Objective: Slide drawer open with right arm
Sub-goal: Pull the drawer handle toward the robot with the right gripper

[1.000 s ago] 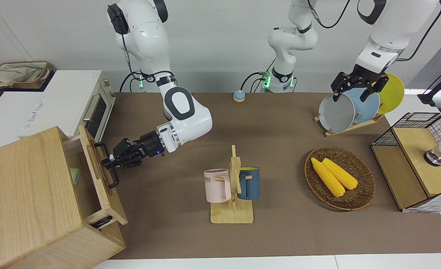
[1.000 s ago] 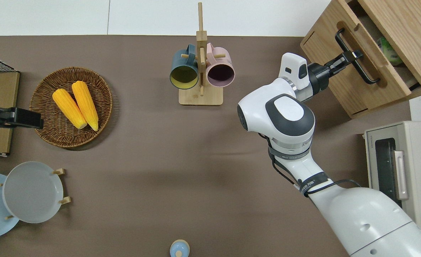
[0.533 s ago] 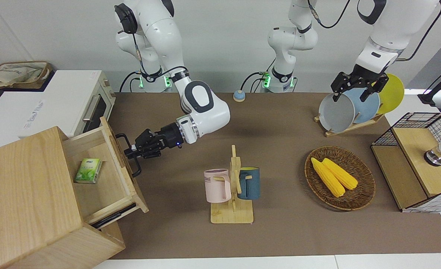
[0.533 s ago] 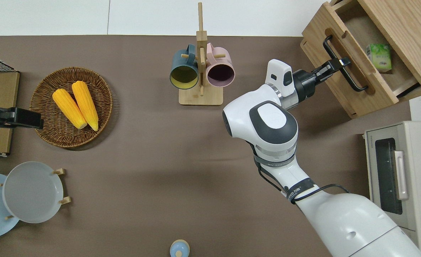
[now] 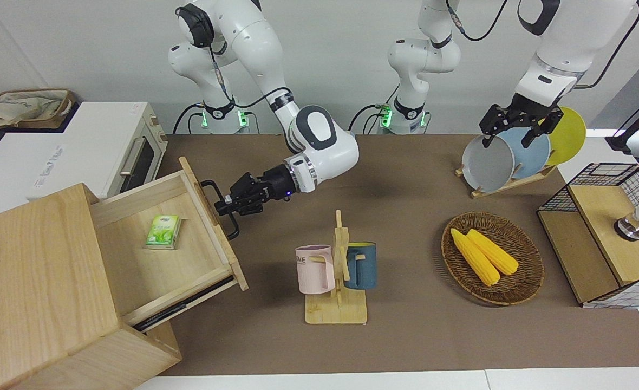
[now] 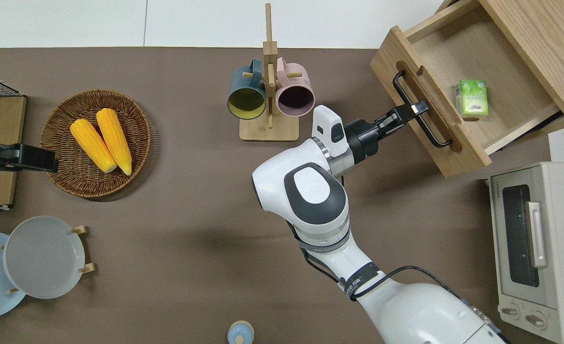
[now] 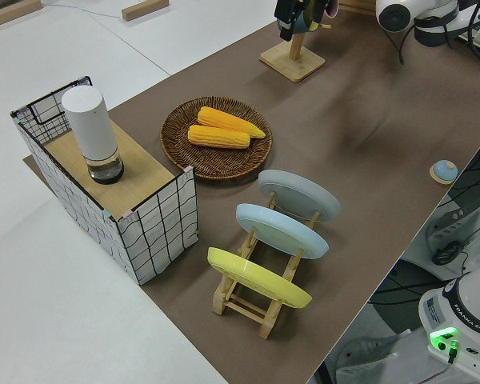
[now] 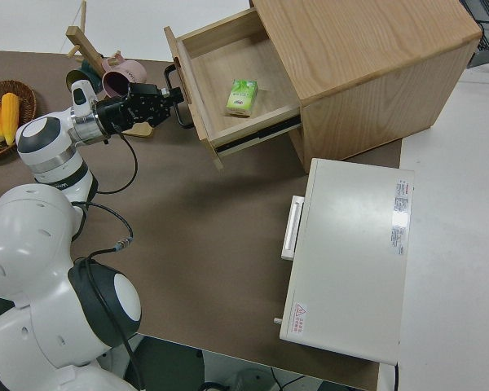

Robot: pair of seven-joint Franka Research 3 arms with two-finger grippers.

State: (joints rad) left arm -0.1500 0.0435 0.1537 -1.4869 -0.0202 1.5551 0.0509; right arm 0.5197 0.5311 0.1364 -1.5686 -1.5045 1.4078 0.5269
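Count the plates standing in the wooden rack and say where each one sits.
3. All stand on edge in the rack at the left arm's end: the grey plate farthest from the robots, the blue plate in the middle, the yellow plate nearest them.

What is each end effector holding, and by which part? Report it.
The right end effector is shut on the drawer, gripping the middle of its black bar handle. The left arm is parked.
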